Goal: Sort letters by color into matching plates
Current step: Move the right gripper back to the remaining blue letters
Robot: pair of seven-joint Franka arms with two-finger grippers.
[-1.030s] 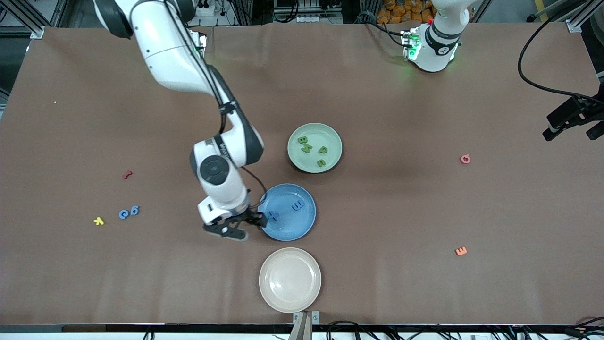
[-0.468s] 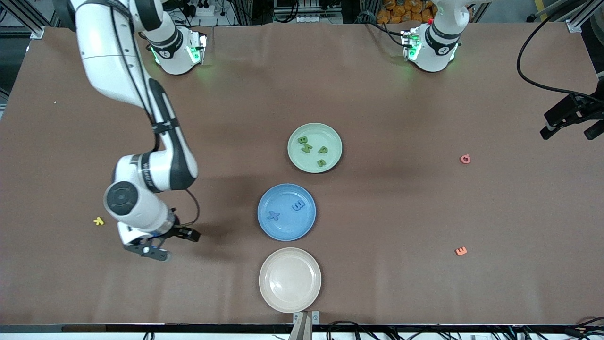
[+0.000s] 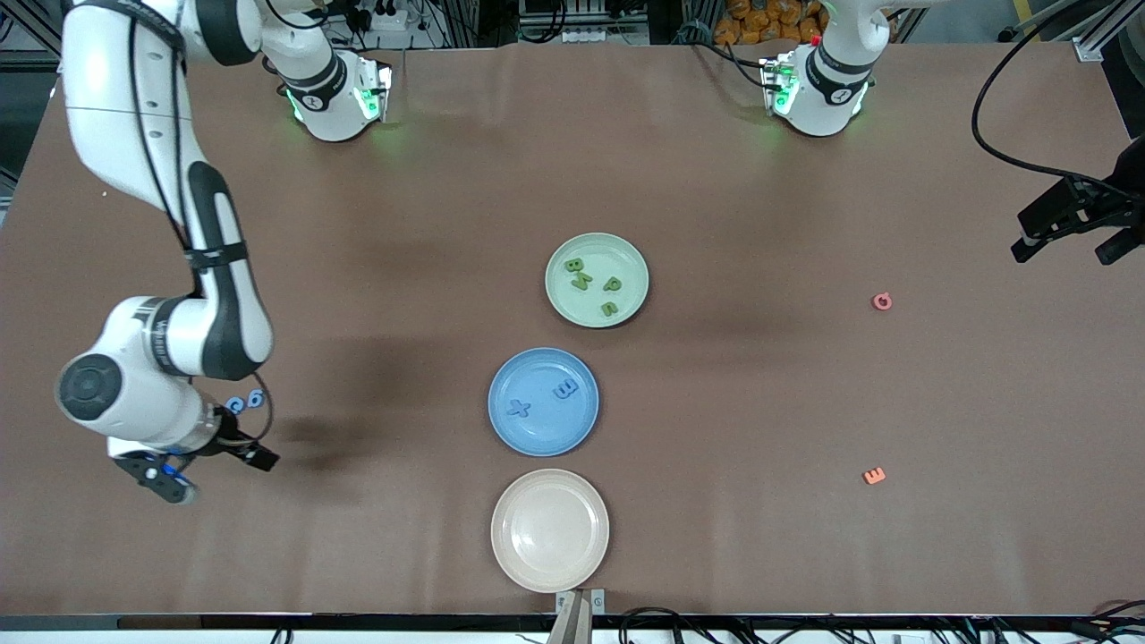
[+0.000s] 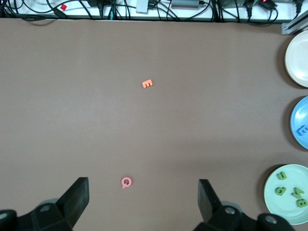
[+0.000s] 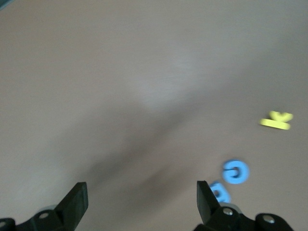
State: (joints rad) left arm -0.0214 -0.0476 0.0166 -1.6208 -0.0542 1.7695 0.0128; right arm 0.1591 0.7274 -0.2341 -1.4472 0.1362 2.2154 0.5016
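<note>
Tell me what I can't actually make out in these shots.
- Front view: the right arm covers part of the two blue letters and all of the yellow letter.
- Right wrist view: motion blur smears those letters, but their shapes are still readable.
- Left wrist view: the frame edge cuts off the blue plate and the beige plate.
- Front view: the green letters are small, and some are hard to read.

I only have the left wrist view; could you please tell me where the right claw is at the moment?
Observer: The right claw hangs open over bare table at the right arm's end.
Operator: Thank you. Are any blue letters loose near it?
Observer: Yes, two loose blue letters lie side by side on the table, close to where it hangs.
Operator: My left claw waits open. How many letters are in the blue plate?
Observer: The blue plate holds two, an X-shaped one and another.
</note>
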